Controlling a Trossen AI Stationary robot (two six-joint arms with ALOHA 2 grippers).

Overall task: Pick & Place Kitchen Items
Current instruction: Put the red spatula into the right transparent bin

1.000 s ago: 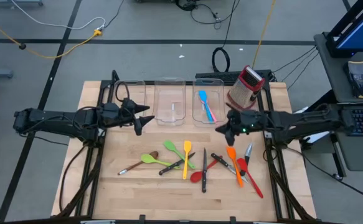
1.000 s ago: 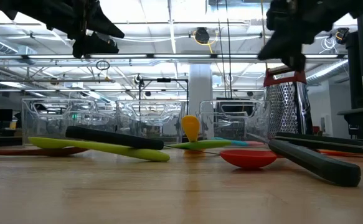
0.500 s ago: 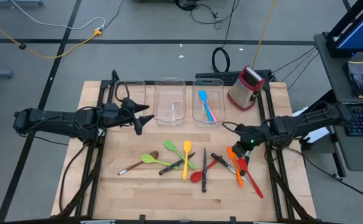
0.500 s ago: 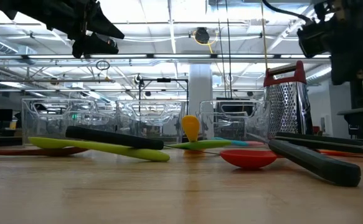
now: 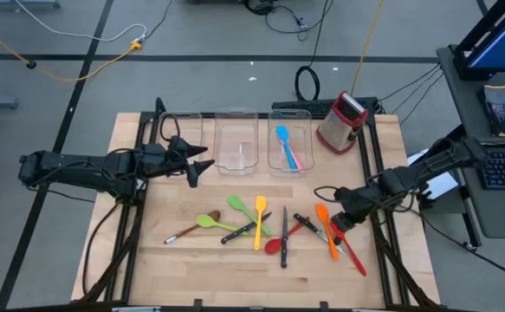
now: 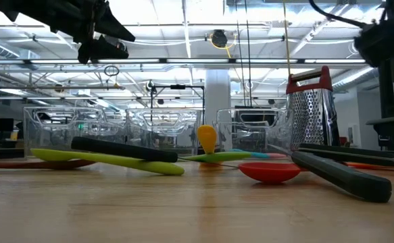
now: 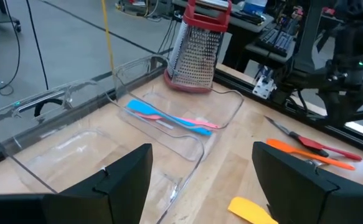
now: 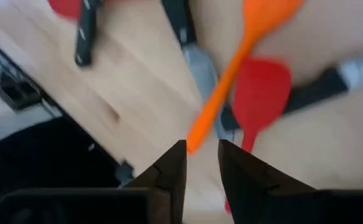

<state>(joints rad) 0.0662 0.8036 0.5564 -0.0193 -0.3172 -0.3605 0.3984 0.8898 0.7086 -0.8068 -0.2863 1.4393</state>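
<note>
Several utensils lie flat on the wooden table: green spoons (image 5: 210, 221), a yellow spatula (image 5: 260, 212), a red spoon (image 5: 274, 245), black-handled knives (image 5: 284, 232), an orange spatula (image 5: 324, 220) and a red spatula (image 5: 349, 250). A blue and a pink utensil (image 5: 285, 146) lie in the right-hand clear bin. My right gripper (image 5: 339, 222) hangs over the orange spatula's handle end (image 8: 197, 137), fingers a narrow gap apart, holding nothing. My left gripper (image 5: 200, 165) is open and empty, raised near the left bin.
Three clear bins (image 5: 236, 143) stand in a row at the table's far side. A red-and-steel box grater (image 5: 340, 121) stands at the far right. Bare wood lies at the near left. The table's right edge and frame (image 5: 382, 234) are close to my right gripper.
My right gripper has gone from beside the right bin toward the table's near and right edges and down, and now hangs over the orange and red spatulas. The utensils have stayed in place.
</note>
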